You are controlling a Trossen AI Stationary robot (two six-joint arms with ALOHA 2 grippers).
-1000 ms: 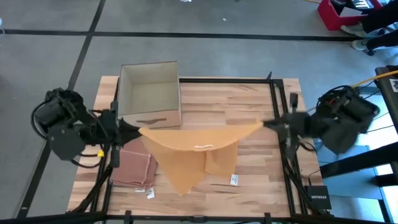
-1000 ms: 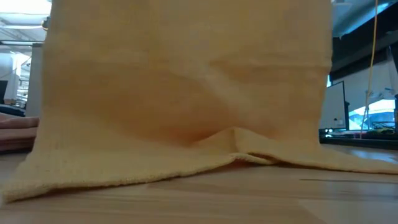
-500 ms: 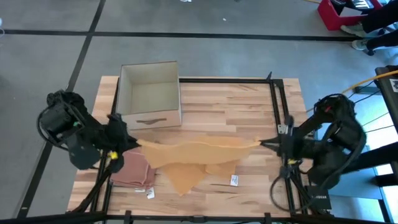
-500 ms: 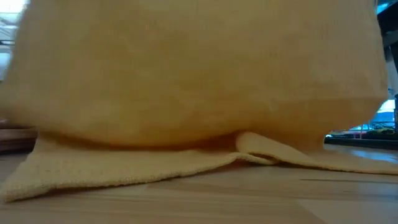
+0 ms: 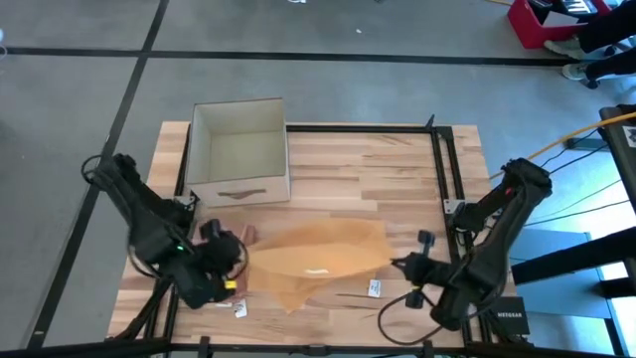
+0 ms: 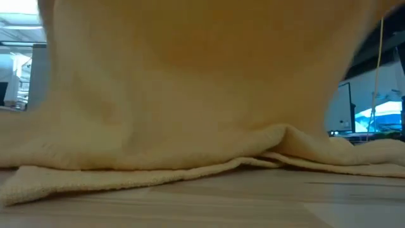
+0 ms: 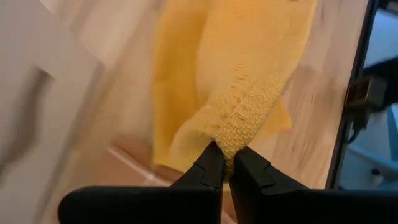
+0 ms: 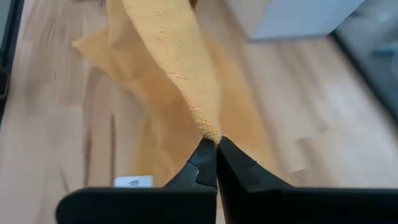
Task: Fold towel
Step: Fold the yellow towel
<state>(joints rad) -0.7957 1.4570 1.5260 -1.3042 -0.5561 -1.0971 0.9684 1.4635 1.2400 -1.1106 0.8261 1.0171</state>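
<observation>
The towel (image 5: 318, 261), a yellow looped-terry cloth, hangs from both grippers, only its lower part resting on the wooden plank counter (image 5: 368, 169), its long axis running left to right between the two arms. The left gripper (image 7: 225, 163) has its jaws pinched tight on one knobbly corner. The right gripper (image 8: 216, 149) clamps the opposite corner.

The towel (image 5: 318, 254) is plain golden yellow with a nubbly weave and a small white tag near its middle. Beside it, the table (image 5: 388, 174) is pale wood in plank stripes, edged by black rails (image 5: 442, 169). The box (image 5: 238, 149) beyond the towel is off-white. Both arms are black. The floor (image 5: 79, 89) is grey with dark lines.
</observation>
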